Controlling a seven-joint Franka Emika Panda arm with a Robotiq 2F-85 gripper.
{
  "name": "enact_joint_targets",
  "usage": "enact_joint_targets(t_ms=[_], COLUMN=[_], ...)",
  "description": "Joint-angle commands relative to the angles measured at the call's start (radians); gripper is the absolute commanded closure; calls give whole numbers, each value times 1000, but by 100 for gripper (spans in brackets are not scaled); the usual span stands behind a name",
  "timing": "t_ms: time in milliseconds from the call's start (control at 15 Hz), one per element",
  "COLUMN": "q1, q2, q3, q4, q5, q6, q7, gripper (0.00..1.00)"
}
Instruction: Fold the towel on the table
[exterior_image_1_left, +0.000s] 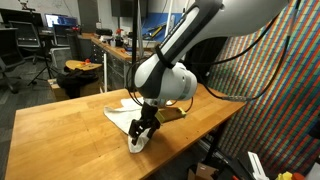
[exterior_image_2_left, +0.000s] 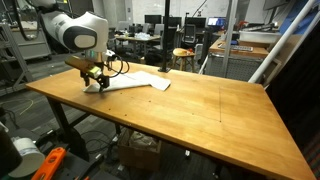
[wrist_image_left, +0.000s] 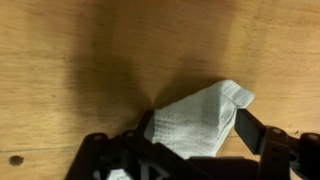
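Observation:
The white towel (exterior_image_1_left: 122, 117) lies on the light wooden table (exterior_image_1_left: 70, 125), near its edge. It also shows in an exterior view (exterior_image_2_left: 140, 82) as a flat cloth at the far left of the table (exterior_image_2_left: 200, 110). My gripper (exterior_image_1_left: 140, 137) is still wide open and closing around a corner of the towel, just above the wood. In the wrist view the towel (wrist_image_left: 200, 118) lies as a white pointed flap between the fingers of the gripper (wrist_image_left: 195, 135), with the wood below it.
Behind the table stand a wooden stool (exterior_image_1_left: 84, 68), office chairs and cluttered workbenches (exterior_image_2_left: 150, 45). A colourful woven panel (exterior_image_1_left: 280, 90) stands close to the table. A white slanted post (exterior_image_2_left: 285, 40) rises at the table's far side. Cables hang from the arm.

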Motion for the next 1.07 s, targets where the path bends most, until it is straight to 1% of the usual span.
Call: enact_joint_targets(t_ms=[0, 133, 200, 267, 400, 467, 533, 600, 667, 733, 867, 1000], q1=[3, 6, 5, 3, 4, 5, 7, 5, 9, 10, 12, 9], q2=[4, 2, 2, 1, -15, -27, -49, -69, -81, -92, -123, -134], q3=[13, 7, 5, 2, -14, -25, -40, -48, -55, -59, -65, -71], q4=[-7, -5, -2, 2, 12, 20, 36, 58, 74, 97, 154, 236], q5=[-20, -35, -38, -44, -84, -111, -151, -181, -211, -224, -248, -265], q6=[29, 21, 10, -4, -70, -119, -205, -299, -372, -452, -612, -769], q7=[25, 48, 60, 74, 144, 192, 260, 311, 362, 393, 449, 487], gripper=[47, 60, 69, 77, 92, 94, 97, 97, 94, 93, 93, 93])
